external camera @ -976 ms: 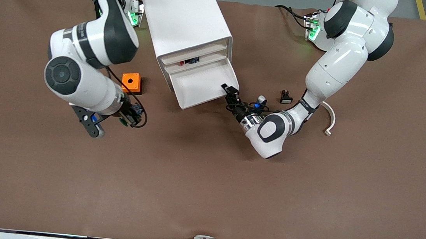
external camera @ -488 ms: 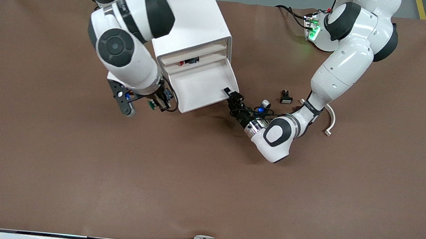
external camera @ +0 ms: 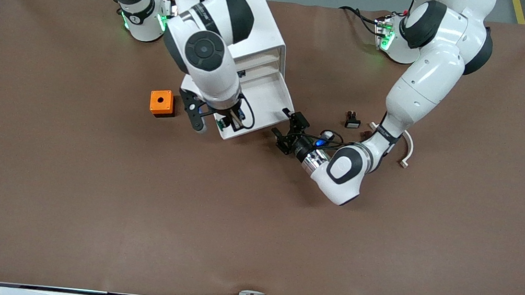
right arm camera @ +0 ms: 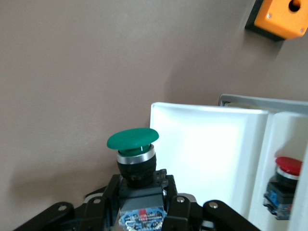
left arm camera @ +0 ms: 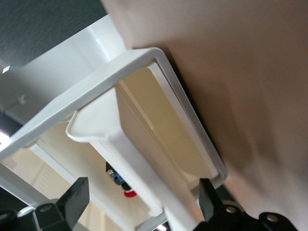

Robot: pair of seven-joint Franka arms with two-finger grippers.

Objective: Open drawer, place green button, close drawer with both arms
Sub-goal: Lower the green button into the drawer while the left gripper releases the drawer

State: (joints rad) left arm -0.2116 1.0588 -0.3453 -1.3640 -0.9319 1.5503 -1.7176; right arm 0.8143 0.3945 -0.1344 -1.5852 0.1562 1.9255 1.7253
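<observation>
The right gripper (external camera: pixel 227 124), clamped on the green-capped button (right arm camera: pixel 133 144) by its black body, hangs over the front edge of the open drawer (external camera: pixel 267 100), while the left gripper (external camera: pixel 289 133), fingers spread wide and empty, sits just off the drawer's corner toward the left arm's end of the table. The button looks small, light and rigid, its smooth domed cap likely slippery, so the squared body below the metal collar seems the surer hold. A label on the body shows print too fine to read.
</observation>
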